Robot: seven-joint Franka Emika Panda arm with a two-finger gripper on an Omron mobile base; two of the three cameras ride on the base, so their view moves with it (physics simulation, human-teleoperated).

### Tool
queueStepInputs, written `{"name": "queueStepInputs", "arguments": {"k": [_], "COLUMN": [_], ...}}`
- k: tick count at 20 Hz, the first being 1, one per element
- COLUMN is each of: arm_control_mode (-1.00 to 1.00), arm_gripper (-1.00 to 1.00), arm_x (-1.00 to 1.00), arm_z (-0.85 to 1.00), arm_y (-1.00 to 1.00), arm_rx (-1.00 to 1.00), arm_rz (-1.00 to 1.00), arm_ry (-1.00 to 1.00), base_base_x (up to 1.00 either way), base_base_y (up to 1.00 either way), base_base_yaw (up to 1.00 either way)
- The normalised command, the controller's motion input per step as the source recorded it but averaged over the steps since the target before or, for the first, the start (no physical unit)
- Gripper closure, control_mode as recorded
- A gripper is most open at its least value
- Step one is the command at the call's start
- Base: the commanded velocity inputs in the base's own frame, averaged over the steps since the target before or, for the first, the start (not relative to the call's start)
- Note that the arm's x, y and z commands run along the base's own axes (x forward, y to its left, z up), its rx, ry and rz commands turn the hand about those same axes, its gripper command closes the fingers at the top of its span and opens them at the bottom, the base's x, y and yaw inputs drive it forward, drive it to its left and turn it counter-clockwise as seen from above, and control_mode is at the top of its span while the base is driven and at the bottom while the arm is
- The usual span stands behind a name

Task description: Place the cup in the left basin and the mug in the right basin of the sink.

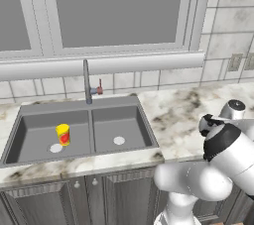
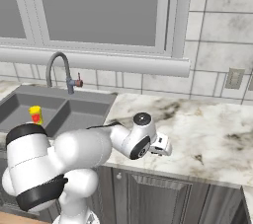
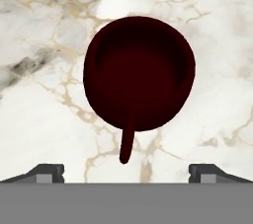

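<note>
Mug [image 3: 139, 72] filled the middle of the hand view, seen from straight above: dark maroon, sitting on the marble counter [image 3: 44, 114], its thin handle pointing down toward the gripper [image 3: 126, 172]. The two fingertips [image 3: 47, 172] rose at the bottom corners, spread wide apart, with nothing between them and both clear of the mug.

From the right base view the arm was folded low, its upper links bulking in the foreground and the wrist reaching out over the counter [image 2: 207, 134] to the right of the sink [image 2: 74, 100]. The hand seemed to point down at the countertop, though the fingers themselves were hard to make out there. In the left base view the arm rose at the lower right, its wrist above the counter's right part.

Farther off, the cup [image 1: 63, 134] stood upright in the left basin [image 1: 34, 140], beside the white drain. The right basin [image 1: 126, 130] lay just across the divider. Behind them the faucet [image 1: 87, 81] rose at the sink's back edge.
</note>
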Motion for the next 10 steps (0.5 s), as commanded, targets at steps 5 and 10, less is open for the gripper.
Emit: {"name": "queueStepInputs", "arguments": {"k": [5, 10], "arm_control_mode": [-1.00, -1.00], "arm_gripper": [-1.00, -1.00], "arm_x": [0.17, 0.01], "arm_z": [0.00, -0.01], "arm_y": [-0.02, 0.00], "arm_rx": [0.00, 0.00], "arm_rz": [-0.02, 0.00], "arm_ry": [0.00, 0.00], "base_base_x": [0.00, 0.00], "base_base_y": [0.00, 0.00], "base_base_yaw": [0.00, 0.00]}}
